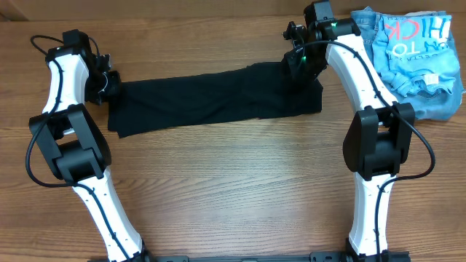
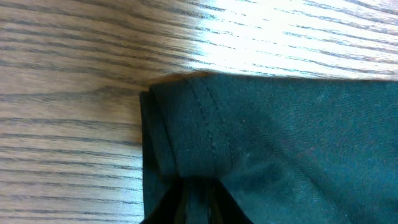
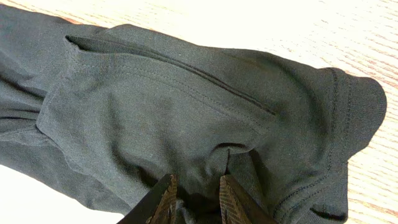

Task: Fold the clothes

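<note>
One black T-shirt (image 1: 211, 98), long axis left-to-right

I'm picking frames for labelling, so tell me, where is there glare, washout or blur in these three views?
Overhead: sharp and evenly lit, though the black T-shirt reads as a nearly featureless dark shape. Left wrist: bright glare on the table at the top, image slightly soft. Right wrist: wood beyond the shirt blown out nearly white, seams crisp.
</note>
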Controlling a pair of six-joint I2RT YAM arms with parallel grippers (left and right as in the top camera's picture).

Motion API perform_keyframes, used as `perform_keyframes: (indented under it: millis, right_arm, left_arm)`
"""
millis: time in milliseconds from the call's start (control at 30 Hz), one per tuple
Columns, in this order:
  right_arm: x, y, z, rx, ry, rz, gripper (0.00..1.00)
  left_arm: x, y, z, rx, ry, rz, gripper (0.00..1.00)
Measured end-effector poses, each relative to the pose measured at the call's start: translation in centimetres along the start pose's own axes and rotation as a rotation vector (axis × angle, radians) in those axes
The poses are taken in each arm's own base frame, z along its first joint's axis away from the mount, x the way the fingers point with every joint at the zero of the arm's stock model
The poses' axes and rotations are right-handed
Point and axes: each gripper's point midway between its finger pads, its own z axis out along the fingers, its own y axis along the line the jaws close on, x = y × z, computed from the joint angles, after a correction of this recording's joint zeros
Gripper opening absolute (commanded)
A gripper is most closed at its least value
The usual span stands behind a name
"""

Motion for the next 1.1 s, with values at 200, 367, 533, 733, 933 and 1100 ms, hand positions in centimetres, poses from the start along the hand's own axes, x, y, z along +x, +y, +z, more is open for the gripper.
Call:
perform_keyframes:
  millis: [200, 367, 533, 733, 933, 1100]
  right_arm:
    - [0.0, 0.0, 0.0, 0.000, 0.000, 0.000, 0.27]
    - [0.0, 0.0, 0.0, 0.000, 0.000, 0.000, 0.27]
    - [0.0, 0.0, 0.0, 0.000, 0.001, 0.001, 0.27]
    - [0.4, 0.4, 0.0, -0.021, 0.017, 0.006, 0.27]
    - [2.3, 1.8, -0.2, -0.097, 0.088, 0.033, 0.30]
    - [3.0, 2.2, -0.3, -0.116, 0.117, 0.043, 0.19]
  left_arm:
    - [-0.1, 0.0, -0.1, -0.001, -0.005, 0.001, 0.07]
    - [-2.4, -0.1, -2.3, -0.006, -0.074, -0.003, 0.09]
    - [-3.5, 0.8, -3.4, -0.062, -0.114, -0.012, 0.19]
    - [-4.9, 1.4, -3.8, -0.094, -0.172, -0.057, 0.41]
    - [-5.4, -2.5, -6.5, 0.070, -0.174, -0.054, 0.33]
    - [-3.7, -6.7, -4.5, 0.116, -0.102, -0.003, 0.28]
